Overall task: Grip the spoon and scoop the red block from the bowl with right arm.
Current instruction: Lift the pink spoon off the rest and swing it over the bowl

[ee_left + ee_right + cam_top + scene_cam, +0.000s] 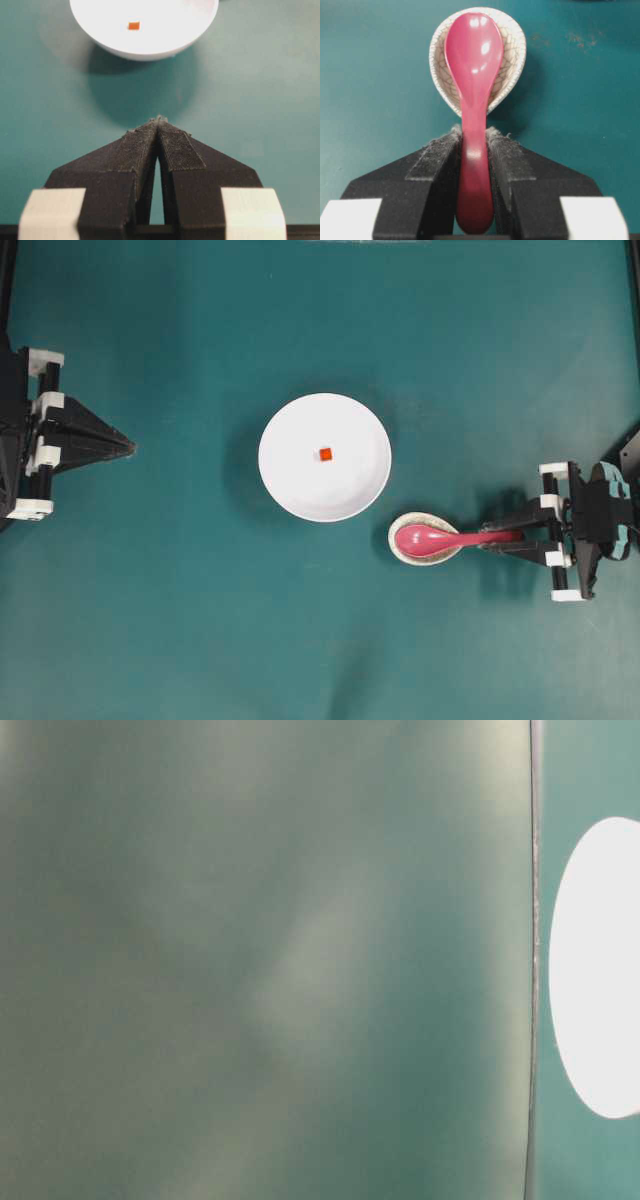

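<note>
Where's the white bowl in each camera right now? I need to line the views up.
Overhead: the bowl sits centre frame.
Table-level: only a white oval at the right edge, likely the bowl; the rest is blur.
Left wrist: top centre, cut off by the frame.
Right wrist: not in view.
Shared landmark: the red block inside it, also visible in the left wrist view.

Table-level view mostly a blurred grey-green mass, bowl [600, 970] cut off at its right edge, left wrist view cropping the bowl's far rim, red block [133, 26] a tiny speck

Lab bench: teal mat [200, 640], robot arms [60, 435].
</note>
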Controlling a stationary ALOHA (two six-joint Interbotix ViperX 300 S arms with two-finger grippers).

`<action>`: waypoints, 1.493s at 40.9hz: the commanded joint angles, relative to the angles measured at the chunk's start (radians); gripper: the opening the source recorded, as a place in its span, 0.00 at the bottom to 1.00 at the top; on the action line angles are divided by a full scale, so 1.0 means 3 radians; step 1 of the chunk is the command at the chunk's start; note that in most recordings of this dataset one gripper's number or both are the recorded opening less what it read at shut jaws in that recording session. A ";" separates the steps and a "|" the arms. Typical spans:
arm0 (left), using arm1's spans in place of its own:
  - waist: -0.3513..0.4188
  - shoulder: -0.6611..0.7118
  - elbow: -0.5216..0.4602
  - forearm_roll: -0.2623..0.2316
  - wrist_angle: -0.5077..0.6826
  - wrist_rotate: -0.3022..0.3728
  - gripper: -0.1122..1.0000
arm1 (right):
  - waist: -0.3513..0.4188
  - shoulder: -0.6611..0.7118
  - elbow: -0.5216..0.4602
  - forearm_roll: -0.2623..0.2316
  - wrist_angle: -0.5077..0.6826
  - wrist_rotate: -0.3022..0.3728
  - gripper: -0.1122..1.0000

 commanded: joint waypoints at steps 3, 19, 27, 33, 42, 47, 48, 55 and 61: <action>0.0020 0.0015 -0.0092 0.0005 0.0010 0.0005 0.09 | 0.0005 -0.0164 -0.0031 0.0005 -0.0010 -0.0005 0.32; 0.0056 0.0015 -0.0092 0.0015 0.0051 0.0005 0.09 | -0.0066 -0.0885 -0.0015 0.0005 0.0511 -0.0337 0.32; 0.0082 0.0015 -0.0092 0.0015 0.0051 0.0010 0.09 | -0.0327 -0.1401 -0.0102 0.0005 0.1012 -0.0711 0.32; 0.0087 0.0020 -0.0087 0.0015 0.0056 0.0010 0.09 | -0.0624 -0.1841 -0.0220 0.0005 0.1539 -0.1028 0.32; 0.0102 0.0020 -0.0092 0.0015 0.0123 0.0010 0.09 | -0.1115 -0.2424 -0.0450 0.0000 0.2470 -0.1442 0.32; 0.0107 0.0020 -0.0092 0.0015 0.0128 0.0010 0.09 | -0.1375 -0.2664 -0.0614 -0.0005 0.2909 -0.1616 0.32; 0.0102 0.0015 -0.0092 0.0015 0.0128 0.0010 0.09 | -0.1442 -0.2715 -0.0660 -0.0005 0.3012 -0.1657 0.32; 0.0107 0.0015 -0.0092 0.0015 0.0128 0.0010 0.09 | -0.1820 -0.2894 -0.0885 -0.0036 0.3477 -0.1769 0.32; 0.0118 0.0015 -0.0087 0.0015 0.0133 0.0010 0.09 | -0.2086 -0.2920 -0.1053 -0.0056 0.3707 -0.1769 0.32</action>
